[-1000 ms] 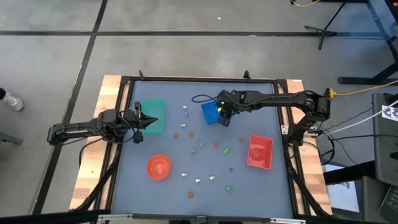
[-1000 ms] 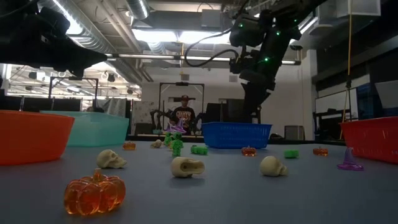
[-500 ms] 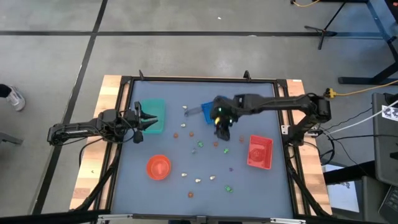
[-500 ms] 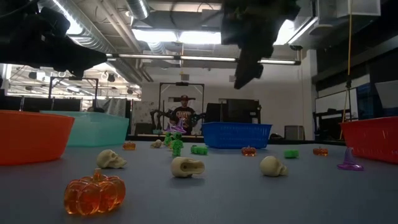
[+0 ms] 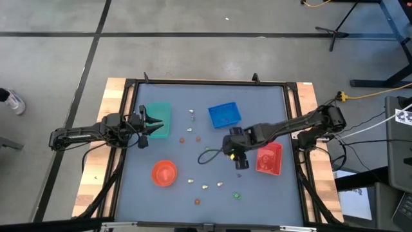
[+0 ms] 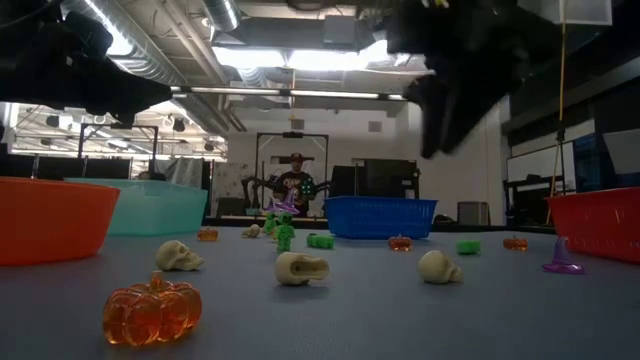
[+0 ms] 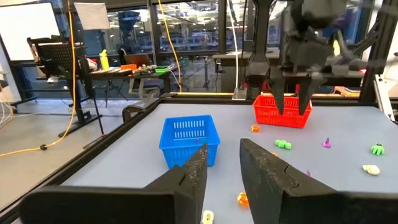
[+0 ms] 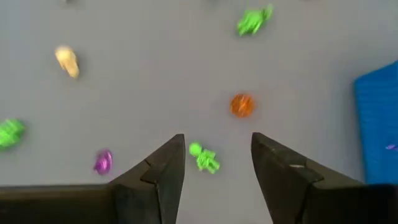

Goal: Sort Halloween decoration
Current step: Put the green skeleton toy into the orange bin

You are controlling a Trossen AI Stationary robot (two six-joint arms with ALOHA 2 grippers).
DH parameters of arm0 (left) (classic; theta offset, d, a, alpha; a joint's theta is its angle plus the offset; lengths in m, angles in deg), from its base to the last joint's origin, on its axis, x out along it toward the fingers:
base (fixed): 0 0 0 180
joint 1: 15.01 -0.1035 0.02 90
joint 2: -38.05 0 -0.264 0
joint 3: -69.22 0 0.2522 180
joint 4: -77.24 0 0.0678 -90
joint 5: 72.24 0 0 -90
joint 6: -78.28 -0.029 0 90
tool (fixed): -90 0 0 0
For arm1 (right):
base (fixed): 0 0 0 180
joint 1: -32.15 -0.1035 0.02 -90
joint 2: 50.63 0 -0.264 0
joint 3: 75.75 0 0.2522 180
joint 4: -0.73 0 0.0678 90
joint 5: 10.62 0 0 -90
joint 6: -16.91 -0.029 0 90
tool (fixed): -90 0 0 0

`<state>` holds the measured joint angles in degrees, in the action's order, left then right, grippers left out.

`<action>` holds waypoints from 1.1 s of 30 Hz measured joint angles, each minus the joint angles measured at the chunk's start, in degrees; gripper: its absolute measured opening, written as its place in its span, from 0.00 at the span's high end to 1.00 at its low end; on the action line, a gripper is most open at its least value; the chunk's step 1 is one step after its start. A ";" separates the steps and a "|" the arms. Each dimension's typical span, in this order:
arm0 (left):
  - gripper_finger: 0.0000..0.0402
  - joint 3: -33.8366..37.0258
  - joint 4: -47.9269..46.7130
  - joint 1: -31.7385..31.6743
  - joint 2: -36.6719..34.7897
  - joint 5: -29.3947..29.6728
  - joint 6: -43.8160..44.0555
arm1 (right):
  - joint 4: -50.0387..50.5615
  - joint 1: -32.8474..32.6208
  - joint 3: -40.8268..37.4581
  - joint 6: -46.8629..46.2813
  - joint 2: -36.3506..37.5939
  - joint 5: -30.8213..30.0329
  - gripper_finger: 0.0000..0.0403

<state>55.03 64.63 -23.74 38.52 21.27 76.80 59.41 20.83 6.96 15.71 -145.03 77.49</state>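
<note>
Most of the Halloween decoration [image 5: 205, 187] lay unsorted mid-table. The right gripper [image 8: 214, 163] hung empty, jaws apart, above a green figure [image 8: 204, 157]; the left gripper [image 5: 153, 127], slightly parted, apparently empty, waited by the teal tray [image 5: 158, 111].

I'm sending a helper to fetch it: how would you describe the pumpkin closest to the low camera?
Find the round orange bowl. Beside it, closer to the table edge where the low camera sits, lies a see-through orange pumpkin. Its nearest neighbours are cream skulls; it alone there is orange, glossy and ribbed.
</note>
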 joint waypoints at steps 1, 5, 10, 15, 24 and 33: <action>0.80 0.00 0.00 0.00 0.00 0.00 0.00 | -0.14 -0.09 -0.81 -0.21 0.00 -0.07 0.55; 0.80 0.00 0.00 0.00 0.00 0.00 0.00 | -4.32 0.04 -4.59 -0.52 0.00 -0.09 0.55; 0.80 -0.02 0.01 0.00 0.00 0.00 0.00 | -9.14 0.07 -9.17 -0.02 0.00 -0.06 0.55; 0.80 -0.02 0.00 0.00 0.00 0.00 -0.07 | -13.58 0.07 -13.12 0.01 0.00 -0.06 0.55; 0.80 0.00 0.00 0.00 0.00 0.00 -0.10 | -21.55 0.07 -18.22 0.03 0.00 1.90 0.55; 0.80 -0.01 0.00 0.00 0.00 0.00 -0.12 | -22.99 0.08 -21.69 0.01 0.01 1.47 0.55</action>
<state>55.02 64.63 -23.74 38.52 21.27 76.68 36.42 20.91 -14.73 15.73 -145.02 78.95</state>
